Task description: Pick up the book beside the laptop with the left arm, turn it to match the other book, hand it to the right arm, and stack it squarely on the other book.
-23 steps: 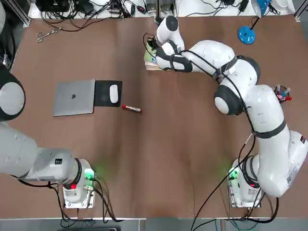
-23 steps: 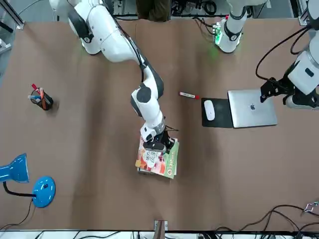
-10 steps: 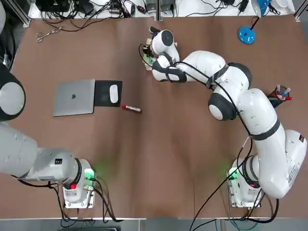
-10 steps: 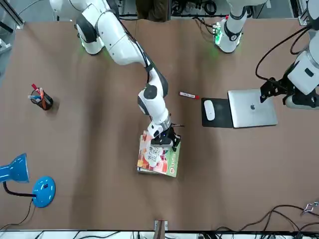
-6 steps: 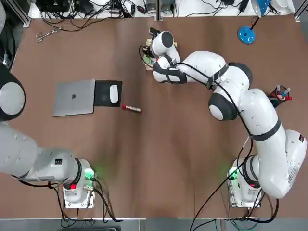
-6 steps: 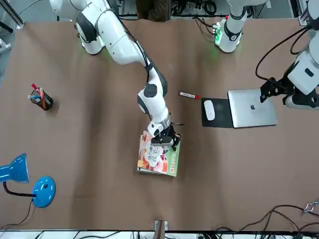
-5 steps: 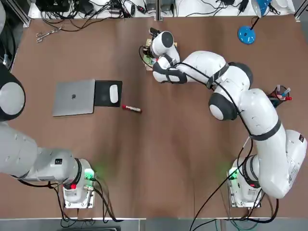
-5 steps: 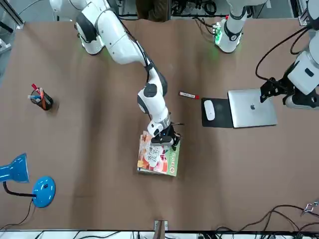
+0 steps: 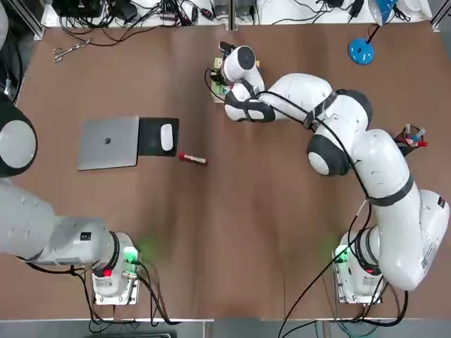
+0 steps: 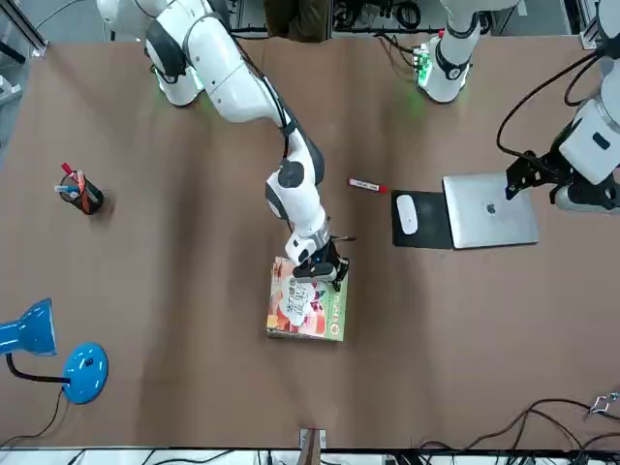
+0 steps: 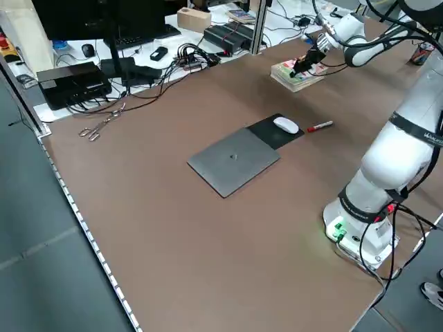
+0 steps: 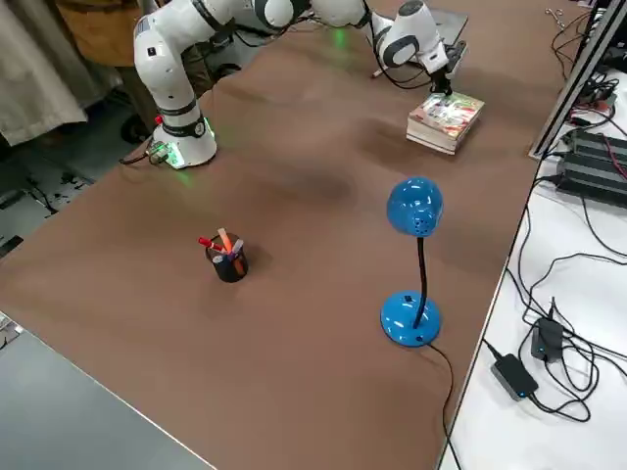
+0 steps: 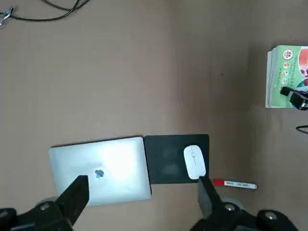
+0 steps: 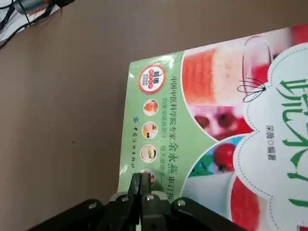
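Colourful paperback [image 10: 306, 308] lies flat on top of a stack at the far side of the brown surface [image 9: 232, 211], well apart from the laptop [image 9: 108, 142]. The right gripper [image 10: 320, 272] sits low over the cover's green edge, its fingers [image 14: 141, 182] pressed together with nothing between them, tips resting at the cover. The left gripper [image 13: 139, 192] hangs high above the laptop, mousepad [image 13: 175, 158] and mouse [image 13: 194, 161], fingers spread wide and empty. A red marker [image 9: 192, 159] lies just beside the mousepad.

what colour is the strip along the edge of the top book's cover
Green, with small dark lettering and round pictures, on the book; the right wrist view shows it best.
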Action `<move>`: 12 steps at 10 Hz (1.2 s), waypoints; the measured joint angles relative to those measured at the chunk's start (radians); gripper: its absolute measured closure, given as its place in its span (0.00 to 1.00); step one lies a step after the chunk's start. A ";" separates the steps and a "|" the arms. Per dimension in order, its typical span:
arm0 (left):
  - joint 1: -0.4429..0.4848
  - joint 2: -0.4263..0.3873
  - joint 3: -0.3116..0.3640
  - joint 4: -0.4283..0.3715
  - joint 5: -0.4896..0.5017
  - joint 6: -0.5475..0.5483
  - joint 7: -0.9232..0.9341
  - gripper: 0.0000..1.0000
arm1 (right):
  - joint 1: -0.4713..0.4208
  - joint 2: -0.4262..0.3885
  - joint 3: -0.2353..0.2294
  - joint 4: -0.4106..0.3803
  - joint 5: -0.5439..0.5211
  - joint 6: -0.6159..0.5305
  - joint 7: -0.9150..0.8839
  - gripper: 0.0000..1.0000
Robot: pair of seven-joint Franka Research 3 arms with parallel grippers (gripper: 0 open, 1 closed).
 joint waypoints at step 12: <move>0.000 0.000 0.000 0.000 0.000 0.000 0.000 0.00 | 0.000 -0.017 0.000 -0.026 -0.001 0.000 -0.011 0.98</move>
